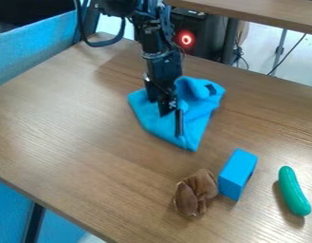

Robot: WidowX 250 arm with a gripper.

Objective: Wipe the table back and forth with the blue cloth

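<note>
Brown wood grain runs across the table [88,133] before me, and a red ring-shaped light [186,39] glows behind its far side. From the top edge, the black arm [159,61] hangs down, its gripper [171,124] at the rumpled blue cloth [199,114]; the gripper is open, not clenched. Nearer me, a crumpled brown soft thing [199,187] sits right beside a blue block [237,173], with a green cucumber-shaped object [293,190] off to the right.

no text, label, brand, number or sign can be read on any of the things here
</note>
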